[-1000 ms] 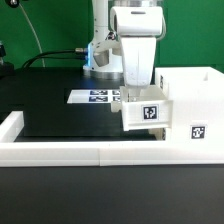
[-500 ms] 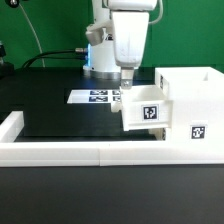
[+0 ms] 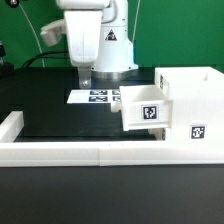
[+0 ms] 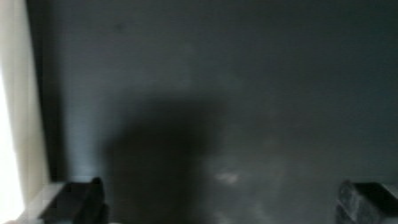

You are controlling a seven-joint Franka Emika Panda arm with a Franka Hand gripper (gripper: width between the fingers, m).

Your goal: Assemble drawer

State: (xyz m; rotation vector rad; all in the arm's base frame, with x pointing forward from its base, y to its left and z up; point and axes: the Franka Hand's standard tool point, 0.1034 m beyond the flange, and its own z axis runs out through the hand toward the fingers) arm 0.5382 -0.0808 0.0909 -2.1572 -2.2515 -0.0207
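One tray [image 3: 146,108] sits partly pushed into the tall white housing [image 3: 190,105] at the exterior view's right, its front face with a square marker tag sticking out toward the exterior view's left. I see a second tag lower on the housing's front. The housing stands on the black bench [image 3: 55,115], against the low white border wall [image 3: 80,152] that runs along the near edge.

From my seat, the arm [image 3: 90,35] hangs above the bench at the exterior view's left of the tray, well apart from it. Its pincer [image 3: 85,78] points down over the bench, near the marker board [image 3: 98,97], which lies flat just behind the tray.

My wrist view shows the two dark fingertips [image 4: 75,200] spread far apart with nothing between them, so the pincer is wide and empty. Below them I see only bare black bench with a soft shadow, and a pale strip along one edge of that picture; I cannot tell what it belongs to.
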